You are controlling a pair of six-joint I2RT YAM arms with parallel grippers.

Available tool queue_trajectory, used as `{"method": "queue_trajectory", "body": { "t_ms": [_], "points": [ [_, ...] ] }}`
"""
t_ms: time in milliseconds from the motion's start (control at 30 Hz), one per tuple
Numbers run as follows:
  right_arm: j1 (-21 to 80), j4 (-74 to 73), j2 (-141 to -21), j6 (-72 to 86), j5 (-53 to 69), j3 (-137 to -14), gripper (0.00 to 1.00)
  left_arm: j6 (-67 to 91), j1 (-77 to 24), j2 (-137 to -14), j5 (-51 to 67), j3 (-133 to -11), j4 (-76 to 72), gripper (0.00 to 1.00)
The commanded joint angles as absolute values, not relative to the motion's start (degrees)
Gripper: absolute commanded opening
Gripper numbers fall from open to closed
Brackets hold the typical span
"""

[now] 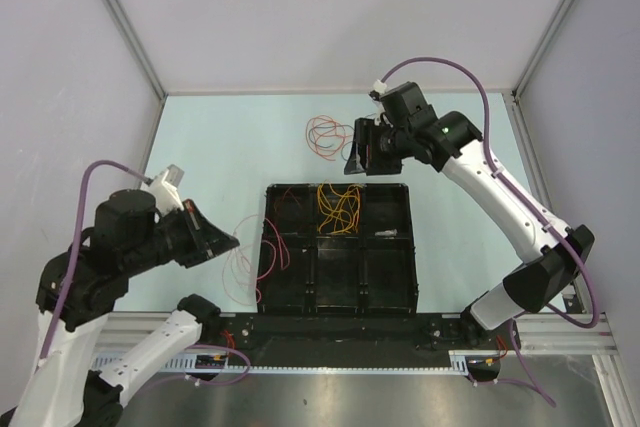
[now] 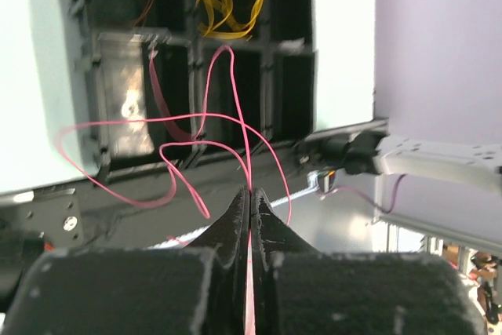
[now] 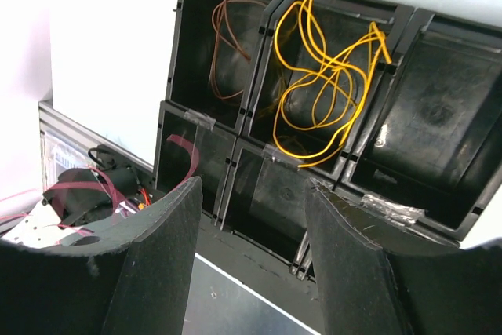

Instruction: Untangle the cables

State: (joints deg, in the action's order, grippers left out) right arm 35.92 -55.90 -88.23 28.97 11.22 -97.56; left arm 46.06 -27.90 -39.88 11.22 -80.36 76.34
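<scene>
Left gripper [image 2: 249, 192]: clamped hard on a pink cable [image 2: 205, 118], the strand pinched right at the fingertips.
Pink cable: leaves the tips in loose crossing loops that run away from the gripper toward the black compartment tray [image 1: 411, 247]. It hangs in the air over the tray's left wall, part above the left-hand compartments and part hanging outside.
Long axis: roughly from the left gripper toward the tray, left to right in the overhead view.
Right gripper [image 3: 252, 190]: fingers spread with nothing between them, hovering above the far edge of the tray.
Orange-red cable [image 1: 328, 137]: loose coil on the table beyond the tray, just beside the right gripper on the left arm's side.
Yellow cable [image 3: 329, 84]: bunched in the far middle compartment.
Brown cable [image 3: 235, 37]: in the far left compartment, next to the yellow one.
Nearer arm: left for the pink cable, right for the orange-red coil.
Next move, judged: the left arm draws the pink loops off the tray wall, where they may snag on the dividers.
</scene>
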Motion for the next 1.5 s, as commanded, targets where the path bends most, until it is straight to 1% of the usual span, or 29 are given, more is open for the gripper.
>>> {"method": "queue_trajectory", "body": {
  "t_ms": [0, 200, 500, 667, 1033, 1133, 1467],
  "points": [
    [37.4, -53.6, -85.8, 30.9, 9.6, -96.9, 0.60, 46.1, -28.1, -38.5, 14.0, -76.5, 75.2, 0.00],
    [38.1, -53.2, -85.6, 31.6, 9.4, -96.3, 0.60, 44.9, -28.1, -39.2, 15.3, -70.2, 71.6, 0.00],
    [38.1, -53.5, -85.8, 31.6, 8.7, -95.5, 0.60, 44.9, -28.7, -40.5, 17.0, -65.4, 66.0, 0.00],
    [38.1, -53.0, -87.2, 31.7, 9.3, -95.6, 0.60, 46.7, -29.8, -41.3, 19.7, -65.4, 62.9, 0.00],
    [37.8, -51.9, -90.6, 30.6, 10.9, -97.7, 0.60, 50.7, -35.1, -44.7, 17.0, -68.7, 60.7, 0.00],
    [37.4, -51.6, -90.7, 30.2, 11.4, -97.6, 0.60, 52.7, -38.2, -45.3, 15.6, -69.2, 58.6, 0.00],
    [36.1, -50.8, -88.5, 29.9, 12.2, -94.7, 0.60, 54.9, -41.3, -45.8, 8.6, -67.7, 62.3, 0.00]
  ]
}}
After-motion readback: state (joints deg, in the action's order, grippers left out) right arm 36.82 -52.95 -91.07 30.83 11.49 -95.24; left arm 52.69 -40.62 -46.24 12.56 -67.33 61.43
